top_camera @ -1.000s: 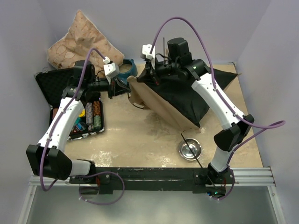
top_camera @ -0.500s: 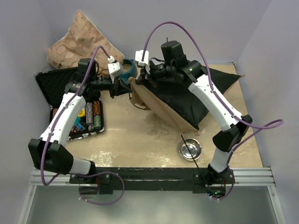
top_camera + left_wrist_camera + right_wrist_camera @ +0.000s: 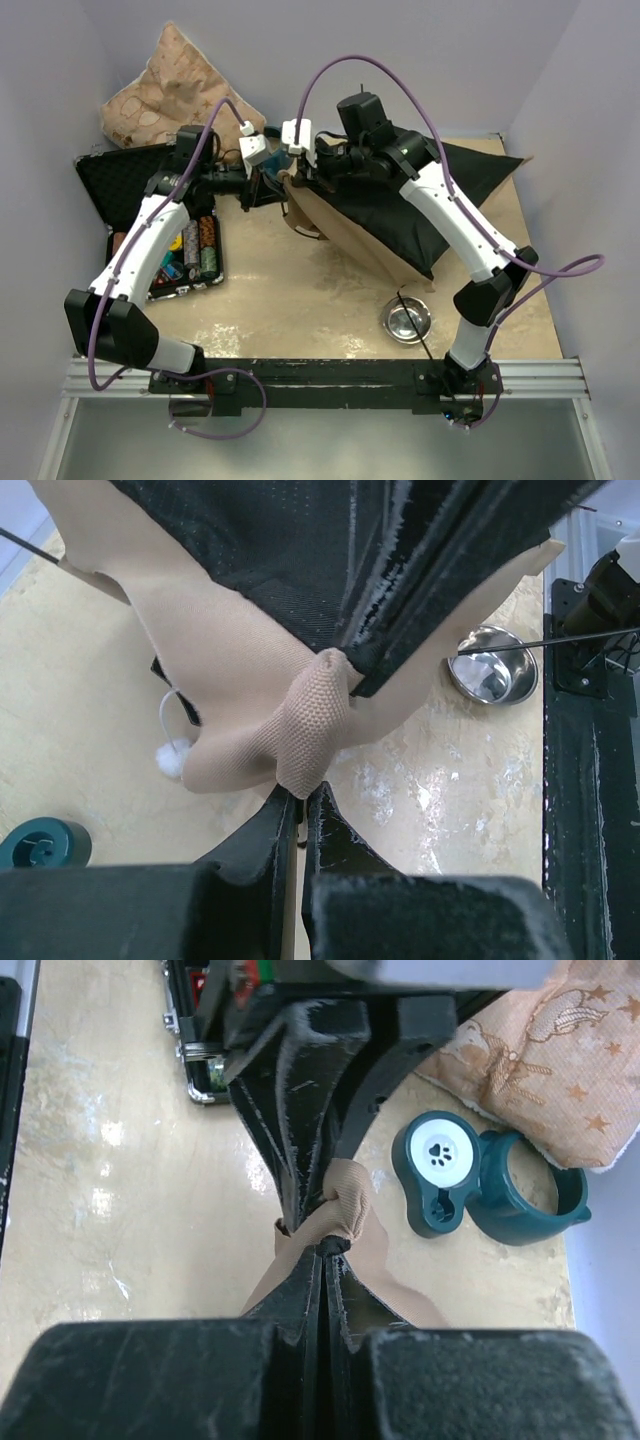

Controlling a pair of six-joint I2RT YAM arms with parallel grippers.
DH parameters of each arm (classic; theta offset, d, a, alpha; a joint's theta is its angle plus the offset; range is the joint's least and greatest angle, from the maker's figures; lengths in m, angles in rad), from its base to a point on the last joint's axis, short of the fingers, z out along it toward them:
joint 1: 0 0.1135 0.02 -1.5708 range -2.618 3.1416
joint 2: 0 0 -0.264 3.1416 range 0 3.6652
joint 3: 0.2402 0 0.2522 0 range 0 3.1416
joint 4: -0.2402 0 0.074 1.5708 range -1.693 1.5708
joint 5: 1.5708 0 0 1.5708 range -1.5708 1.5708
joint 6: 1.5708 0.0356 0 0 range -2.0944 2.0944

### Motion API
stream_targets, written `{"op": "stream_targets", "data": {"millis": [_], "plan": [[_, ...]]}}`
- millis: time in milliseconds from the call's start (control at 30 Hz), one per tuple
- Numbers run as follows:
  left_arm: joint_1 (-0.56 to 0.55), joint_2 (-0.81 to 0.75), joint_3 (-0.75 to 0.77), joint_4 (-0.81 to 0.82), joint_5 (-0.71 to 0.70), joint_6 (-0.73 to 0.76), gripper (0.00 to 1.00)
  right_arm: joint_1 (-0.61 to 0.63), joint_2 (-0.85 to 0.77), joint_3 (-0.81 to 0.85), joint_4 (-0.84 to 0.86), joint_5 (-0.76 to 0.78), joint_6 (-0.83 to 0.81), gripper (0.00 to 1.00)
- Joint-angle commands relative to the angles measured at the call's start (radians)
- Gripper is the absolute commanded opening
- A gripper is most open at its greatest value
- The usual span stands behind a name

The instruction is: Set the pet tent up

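From above, the pet tent point(image 3: 400, 215) is held up by one corner above the desk point(image 3: 290, 290) toward 1 o'clock, black lining up. The left hand point(image 3: 272, 186) and right hand point(image 3: 298, 178) meet at its tan corner, near 12 o'clock.

At the left wrist, the left hand point(image 3: 301, 798) is closed, pinching a tan fold. The white pom-pom point(image 3: 172, 759) lies at 9 o'clock and a steel bowl point(image 3: 490, 675) at 2 o'clock.

At the right wrist, the right hand point(image 3: 326, 1252) is closed on the same tan bunch, with a star pillow point(image 3: 540, 1050) at 2 o'clock.
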Motion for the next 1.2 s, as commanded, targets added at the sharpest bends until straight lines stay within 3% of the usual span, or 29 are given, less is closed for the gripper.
{"op": "stream_targets", "data": {"millis": [0, 233, 300, 400, 467, 567, 733, 867, 1000, 1167], "plan": [[-0.029, 0.036, 0.028, -0.035, -0.030, -0.014, 0.00, 0.063, 0.005, 0.058, -0.008, -0.032, -0.084, 0.00], [-0.018, -0.001, 0.016, 0.100, 0.008, -0.175, 0.00, 0.052, -0.024, 0.029, 0.037, -0.007, -0.035, 0.02], [-0.013, -0.008, 0.007, 0.134, 0.002, -0.204, 0.00, 0.022, -0.043, 0.026, 0.094, -0.024, 0.044, 0.17], [-0.001, 0.011, 0.031, 0.137, -0.044, -0.165, 0.00, -0.031, -0.067, 0.021, 0.155, -0.059, 0.140, 0.59], [0.007, 0.068, 0.106, 0.076, -0.076, -0.088, 0.00, -0.049, -0.090, 0.000, 0.157, -0.029, 0.163, 0.72], [0.028, 0.192, 0.274, -0.017, -0.087, 0.004, 0.00, -0.093, -0.136, -0.057, 0.137, 0.010, 0.183, 0.76], [0.056, 0.349, 0.434, 0.030, -0.090, -0.058, 0.00, -0.155, -0.245, -0.103, 0.084, 0.072, 0.184, 0.81], [0.059, 0.441, 0.533, 0.125, -0.119, -0.120, 0.00, -0.155, -0.352, -0.152, -0.049, 0.085, 0.080, 0.82], [0.067, 0.577, 0.684, 0.114, -0.112, -0.130, 0.00, -0.155, -0.471, -0.288, -0.195, 0.115, -0.084, 0.81], [0.065, 0.654, 0.781, 0.148, -0.086, -0.178, 0.00, -0.109, -0.570, -0.457, -0.213, 0.134, -0.185, 0.86]]}}
